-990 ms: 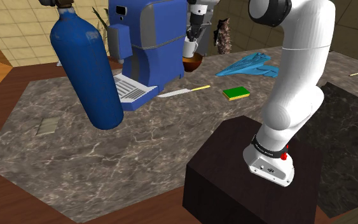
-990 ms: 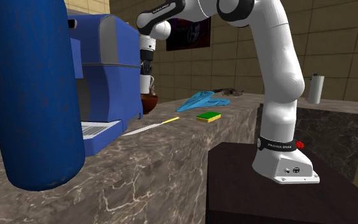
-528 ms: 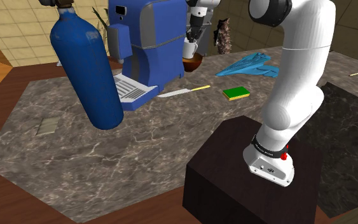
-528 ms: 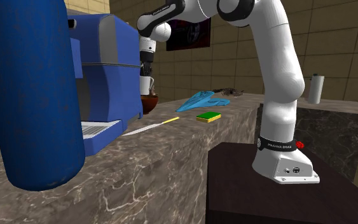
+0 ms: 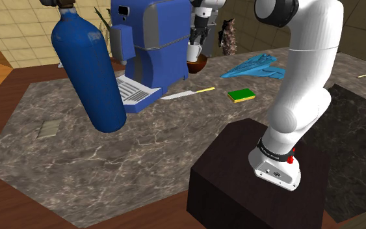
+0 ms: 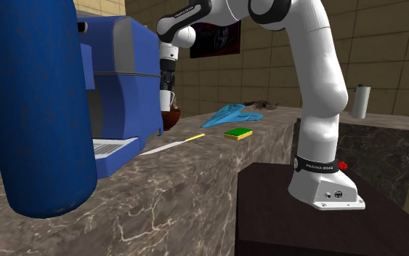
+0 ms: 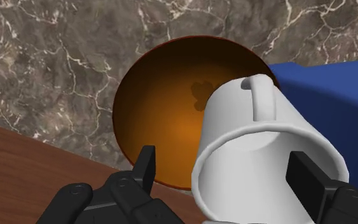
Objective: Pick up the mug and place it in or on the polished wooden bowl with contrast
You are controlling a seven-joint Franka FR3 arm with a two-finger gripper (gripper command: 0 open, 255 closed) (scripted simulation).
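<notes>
Lowered slightly since the earlier frame, the white mug (image 7: 260,159) is tilted over the mouth of the brown bowl (image 7: 161,121); contact between them cannot be confirmed. Gripper (image 7: 225,159) fingers stand apart, one clear of the mug. Bowl rests at the marble countertop's (image 5: 175,143) far edge, beside the blue coffee machine (image 5: 150,45).

A white robot arm (image 5: 303,78) made of smooth, rounded tube segments, with dark grey round caps at its joints (image 5: 275,10). A black band (image 5: 272,151) with small white lettering rings the lowest segment, above a white base flange (image 5: 276,172) marked with small dark round fittings. A red tab (image 5: 292,158) juts out beside the band. The gripper (image 7: 226,168) is all black, with two flat, blocky fingers (image 7: 147,164).
</notes>
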